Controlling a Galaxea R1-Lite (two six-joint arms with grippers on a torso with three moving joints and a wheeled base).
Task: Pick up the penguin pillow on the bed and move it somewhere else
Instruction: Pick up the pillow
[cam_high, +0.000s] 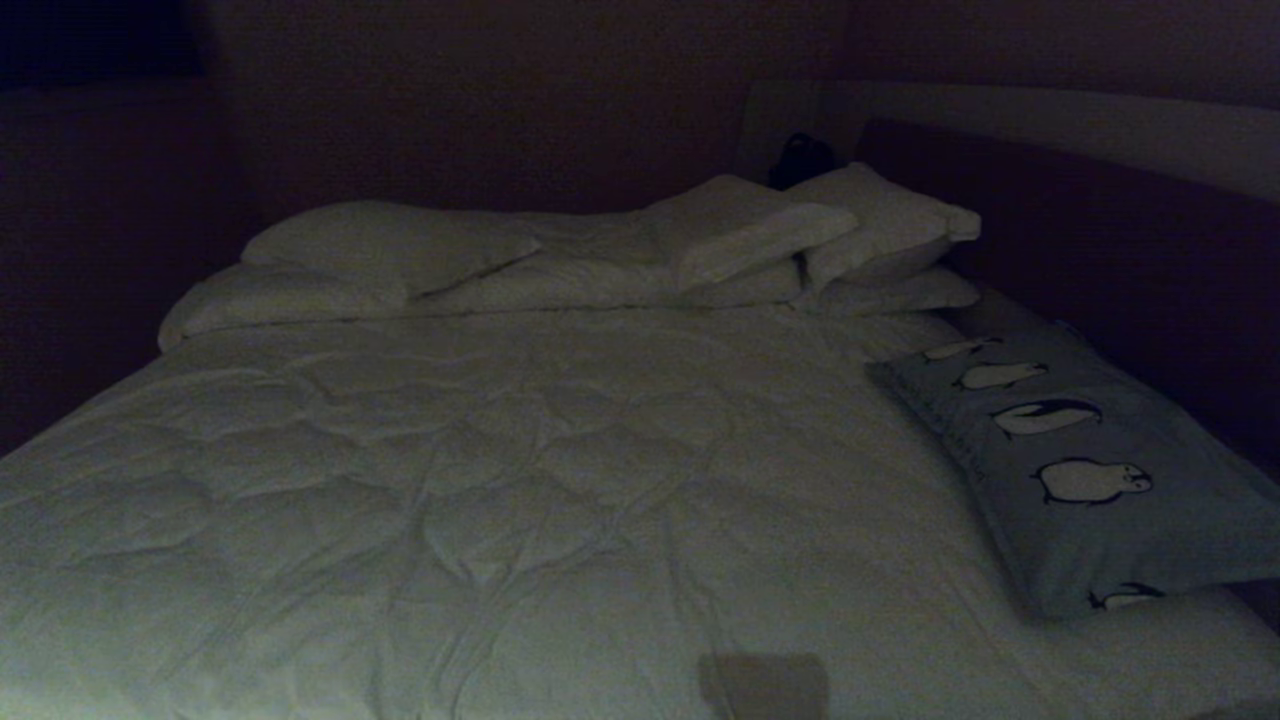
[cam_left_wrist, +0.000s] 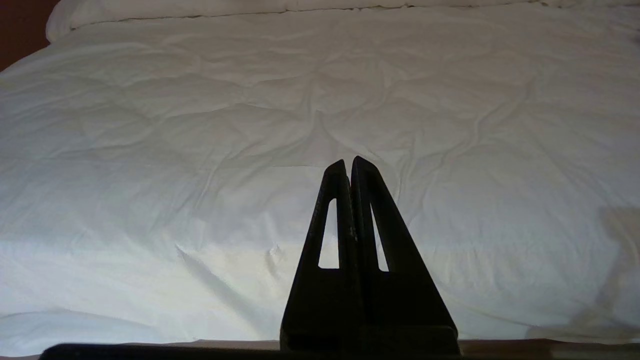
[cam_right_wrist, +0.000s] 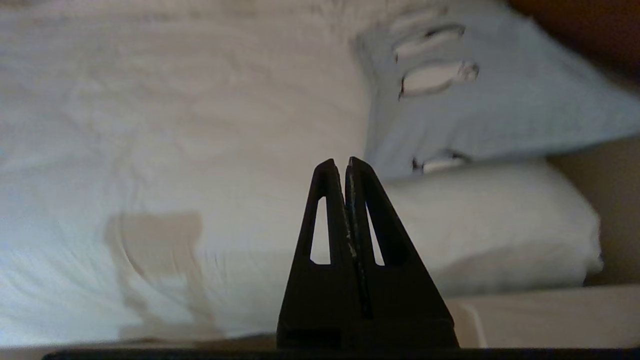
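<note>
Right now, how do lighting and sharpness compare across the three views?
Head view: very dim, though the penguin pillow on the bed stays readable. Left wrist view: bright and sharp around the shut left gripper. Right wrist view: bright but smeared, blurring the pillow's penguins beyond the shut right gripper.

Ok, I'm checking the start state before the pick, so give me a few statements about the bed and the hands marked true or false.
1. The penguin pillow lies along the right side of the bed, by the dark headboard. True.
2. The right hand is gripping the penguin pillow. False: it is shut on nothing, short of the pillow, over the duvet.
3. The left hand is shut, with only white duvet ahead of it. True.
4. The penguin pillow sits on top of the stacked white pillows. False: it lies apart from them, nearer the robot.
5. Neither arm shows in the head view. True.
</note>
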